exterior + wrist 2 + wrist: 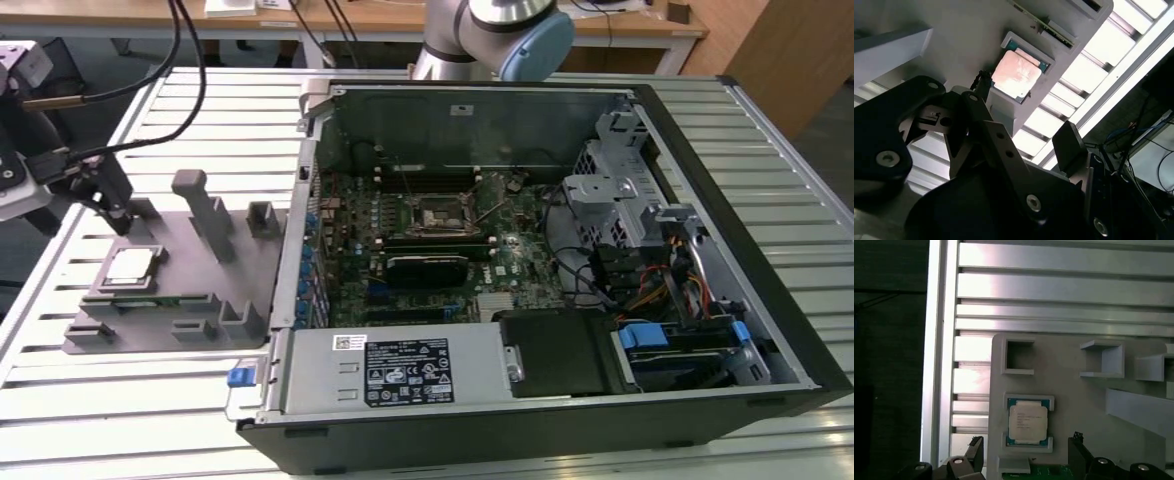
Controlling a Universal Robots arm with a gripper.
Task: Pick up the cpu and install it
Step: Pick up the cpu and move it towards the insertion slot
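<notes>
The cpu is a small square chip with a silvery top. It lies flat in a holder on the grey fixture plate, at the exterior view's left beside the open computer case. In both wrist views the cpu rests between two raised lips of the holder. My gripper hovers just above the fixture, a little behind the chip. It is open, its dark fingers spread wider than the chip and holding nothing. The black-framed socket sits on the motherboard inside the case.
Grey upright blocks rise from the fixture plate beside the gripper. The case wall stands between the fixture and the motherboard. A drive cage with cables fills the case at the exterior view's right. Everything rests on a slatted aluminium table.
</notes>
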